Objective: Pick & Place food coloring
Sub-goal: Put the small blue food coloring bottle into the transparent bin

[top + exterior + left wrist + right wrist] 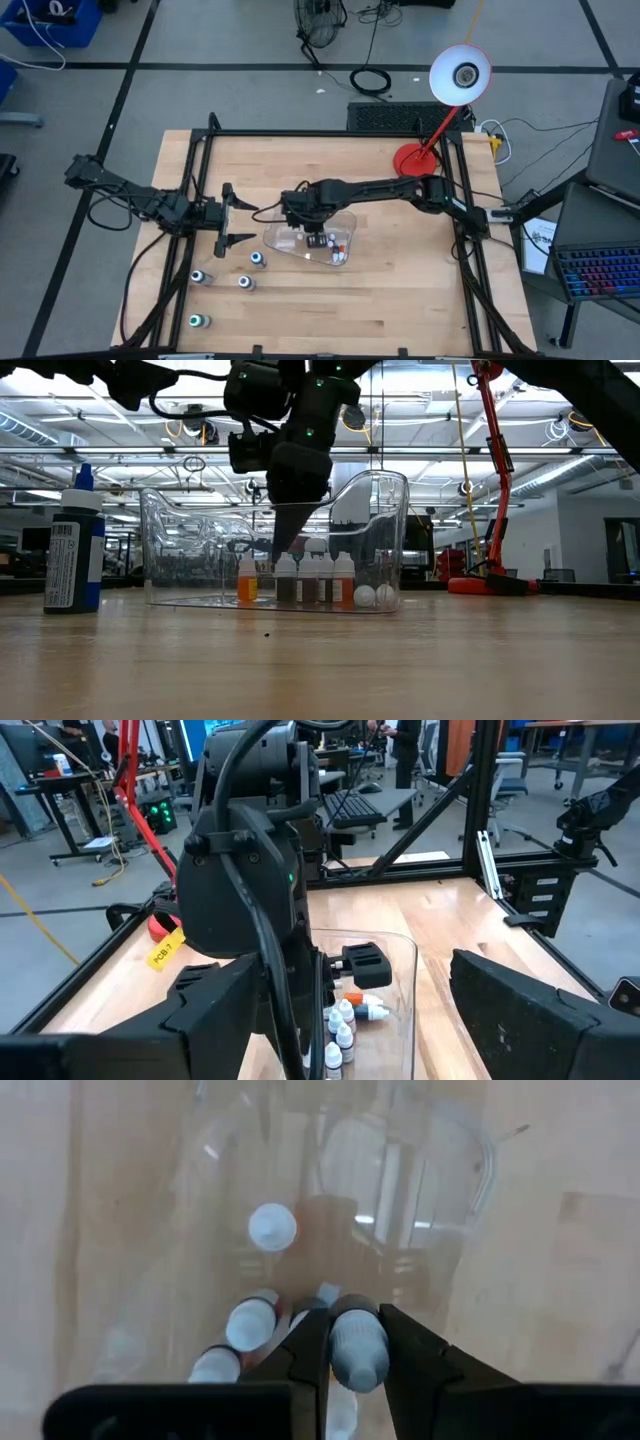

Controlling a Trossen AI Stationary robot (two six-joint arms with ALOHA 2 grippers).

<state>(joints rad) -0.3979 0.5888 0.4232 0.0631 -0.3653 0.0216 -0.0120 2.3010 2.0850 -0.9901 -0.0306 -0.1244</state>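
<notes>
Several tiny food coloring bottles stand upright in a row inside the clear tray [390, 510], near its right end [308, 580], and two more lie on their sides [375, 596]. In the high view the tray [285, 240] sits mid-table. My right gripper [316, 238] reaches down into it [290, 550], shut on one whitish-capped bottle [358, 1342]. More bottles stand on the table to the front left of the tray [257, 259], [245, 283], [198, 277], [200, 321]. My left gripper [232, 216] waits open, left of the tray. My right gripper pinches one small food coloring bottle between its two fingers [312, 1355], just below its whitish cap [358, 1330]. The fingers come from above, pointing down into the tray. Whether the bottle's base rests on the tray floor cannot be seen.
A red desk lamp [415, 158] stands at the table's far right. Black frame rails [200, 180] run along the table's left and right sides. A blue-topped bottle [75, 540] stands close to the low camera. Bare wood [400, 290] lies right of and in front of the tray.
</notes>
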